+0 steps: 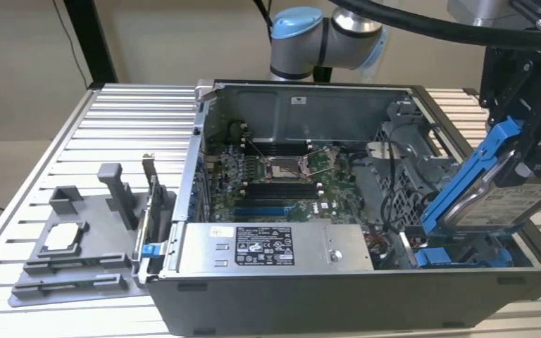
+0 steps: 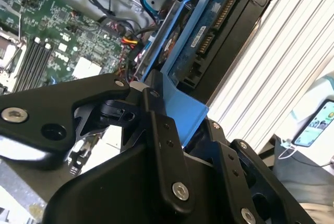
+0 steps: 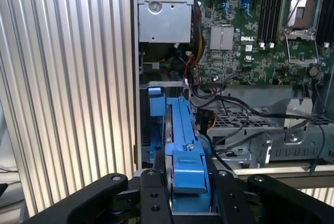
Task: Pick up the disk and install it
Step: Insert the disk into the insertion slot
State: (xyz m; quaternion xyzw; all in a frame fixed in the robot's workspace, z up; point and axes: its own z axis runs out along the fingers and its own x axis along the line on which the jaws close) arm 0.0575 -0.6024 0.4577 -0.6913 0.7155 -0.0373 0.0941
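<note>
Right now the pick-up half of your task looks done: the black end effector (image 1: pixel 531 151) is clamped on the disk (image 1: pixel 496 201) and holds it in the air at about three o'clock in the exterior view, clear of the bench (image 1: pixel 110 134). Installing is not finished, as far as the pictures show. The disk hangs steeply tilted, its lower end over the blue drive bay (image 1: pixel 458 255) at about four o'clock, in the corner of the open computer case (image 1: pixel 346 299), and it is not seated there. In the first wrist view the fingers (image 3: pixel 151 198) press on either side of the blue carrier frame, which runs edge-on toward the bay. The disk itself is a flat silver rectangle with a white printed label, framed in blue plastic along its edges; the second wrist view shows its circuit-board face and connector edge (image 2: pixel 209 36). Near the centre of the case lies the green motherboard (image 1: pixel 289 176), and at six o'clock the grey power-supply box (image 1: pixel 270 246).
</note>
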